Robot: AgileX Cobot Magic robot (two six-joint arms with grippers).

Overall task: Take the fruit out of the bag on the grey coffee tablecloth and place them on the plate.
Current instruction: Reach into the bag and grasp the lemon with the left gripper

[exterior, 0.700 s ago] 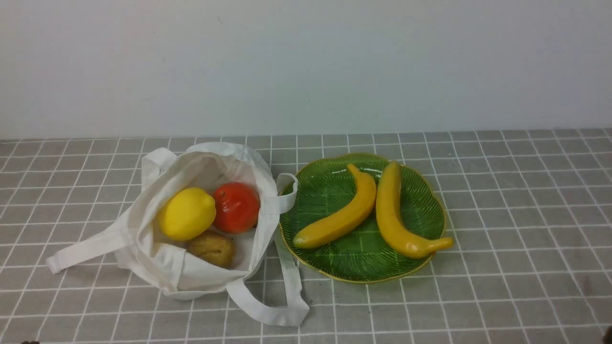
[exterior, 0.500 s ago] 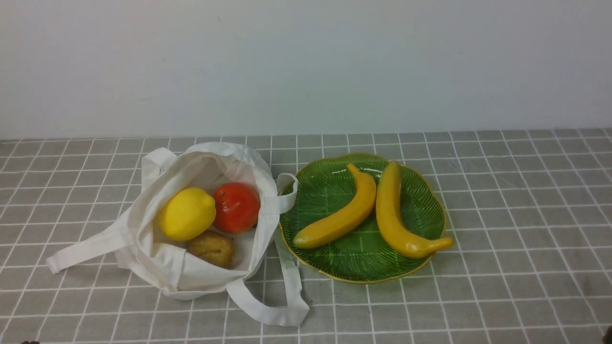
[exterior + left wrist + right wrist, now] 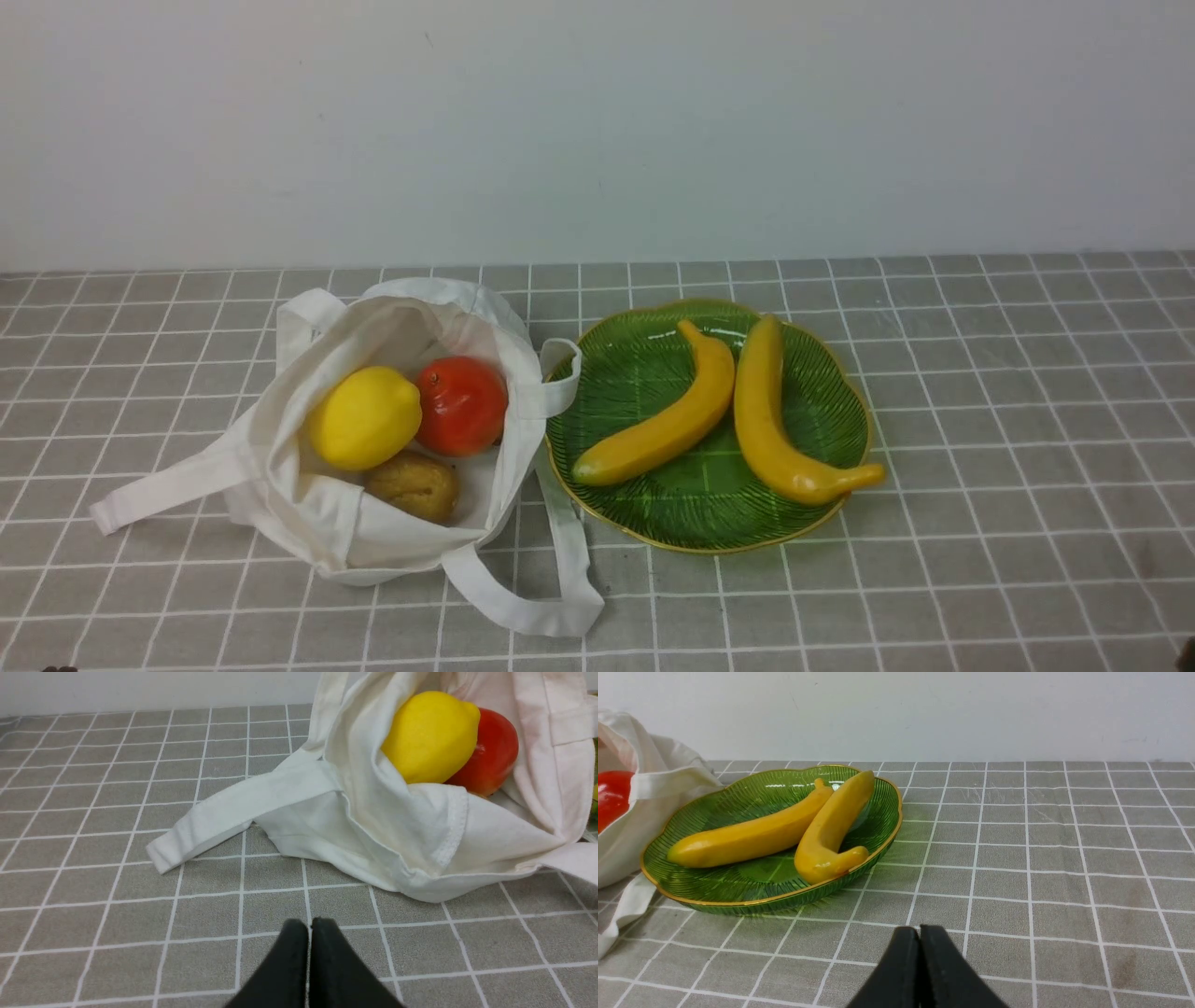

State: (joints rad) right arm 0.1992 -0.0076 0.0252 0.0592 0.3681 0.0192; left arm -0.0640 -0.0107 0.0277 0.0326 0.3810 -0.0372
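My right gripper [image 3: 920, 929], tips pressed together, hovers over the grey tablecloth [image 3: 1064, 858], on the near side of the plate [image 3: 897, 812]. Two bananas [image 3: 752, 836] lie touching on it. The bag [image 3: 658, 781] sits just to its left, with a red-orange fruit [image 3: 611, 798] showing.

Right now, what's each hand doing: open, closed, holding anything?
Left hand: closed, holding nothing, apart from the bag.
Right hand: closed, holding nothing, apart from the plate.

Plain pale wall [image 3: 597, 121] — matte, evenly lit, a few faint marks
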